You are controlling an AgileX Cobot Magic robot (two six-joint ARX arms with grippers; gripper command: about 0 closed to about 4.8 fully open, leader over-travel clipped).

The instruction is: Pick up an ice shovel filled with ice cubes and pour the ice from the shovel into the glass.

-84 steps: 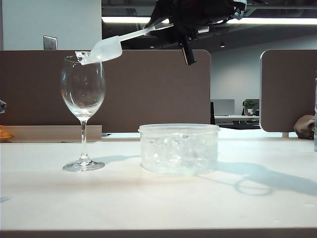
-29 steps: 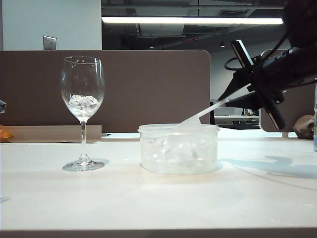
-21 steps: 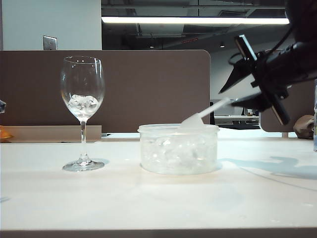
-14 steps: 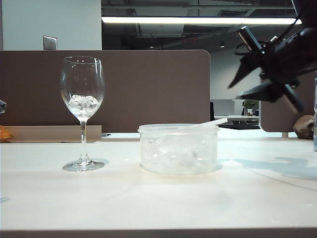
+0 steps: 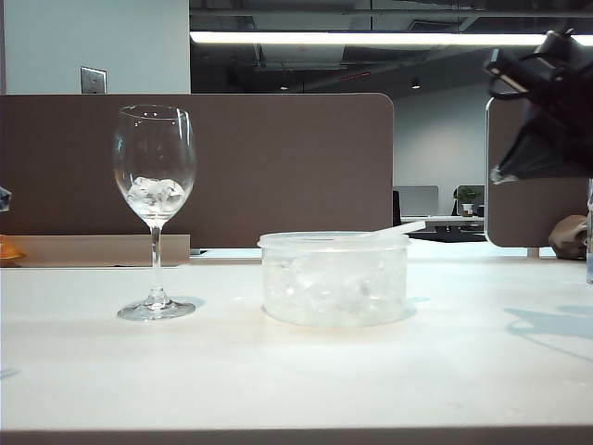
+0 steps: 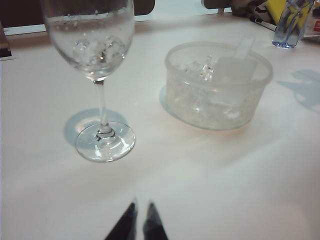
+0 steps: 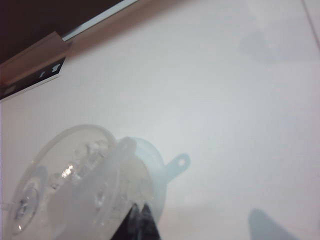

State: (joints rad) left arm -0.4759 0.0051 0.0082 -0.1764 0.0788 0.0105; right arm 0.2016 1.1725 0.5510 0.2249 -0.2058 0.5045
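Note:
The glass [image 5: 155, 185] [image 6: 100, 65] stands upright on the left of the table with ice cubes [image 5: 156, 193] [image 6: 95, 50] in its bowl. The ice shovel [image 5: 398, 228] [image 6: 235, 65] [image 7: 100, 185] lies loose in the round tub [image 5: 334, 278] [image 6: 218, 85] [image 7: 30, 200] of ice, its handle resting over the right rim. My right gripper [image 5: 500, 173] [image 7: 141, 207] hangs shut and empty high at the right, well above and beyond the tub. My left gripper [image 6: 141, 210] is shut, low over bare table in front of the glass's foot.
A brown partition [image 5: 278, 167] runs behind the table. A clear blue-tinted container [image 6: 289, 22] stands at the far right, near a brown object [image 5: 567, 236]. An orange thing [image 5: 7, 248] shows at the left edge.
The right gripper opened and let go of the shovel, whose handle sank onto the tub's rim. The gripper then moved to the right and shut again. The glass and left arm stayed still.

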